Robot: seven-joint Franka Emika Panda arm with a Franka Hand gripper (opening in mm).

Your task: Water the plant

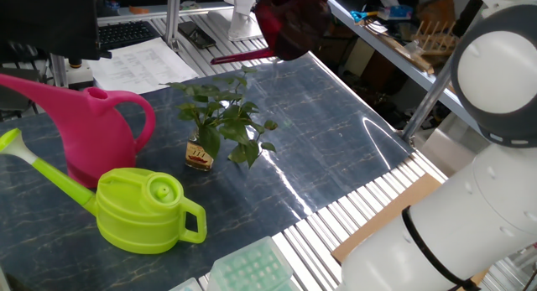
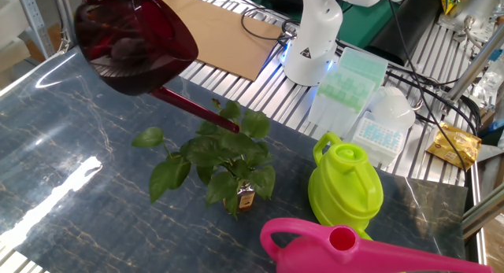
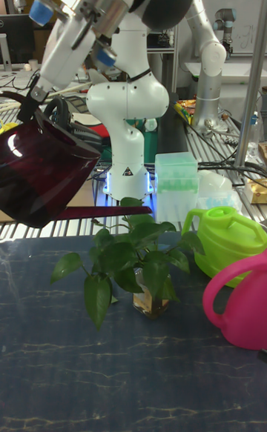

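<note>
Hanging over your dark table [image 2: 71,194], the maroon watering can [image 2: 134,45] is clamped in your gripper [image 3: 33,102], spout [image 2: 197,112] tipped toward the plant [image 2: 224,151], whose tiny glass bottle [image 2: 244,198] stands mid-table beside the green can [image 2: 346,186].

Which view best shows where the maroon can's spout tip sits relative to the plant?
The other fixed view: the maroon watering can hangs tilted, its spout tip right at the plant's top leaves. In one fixed view the can is far off at the frame's top. In the tall fixed view, the tip shows just right of the top leaves.
</note>
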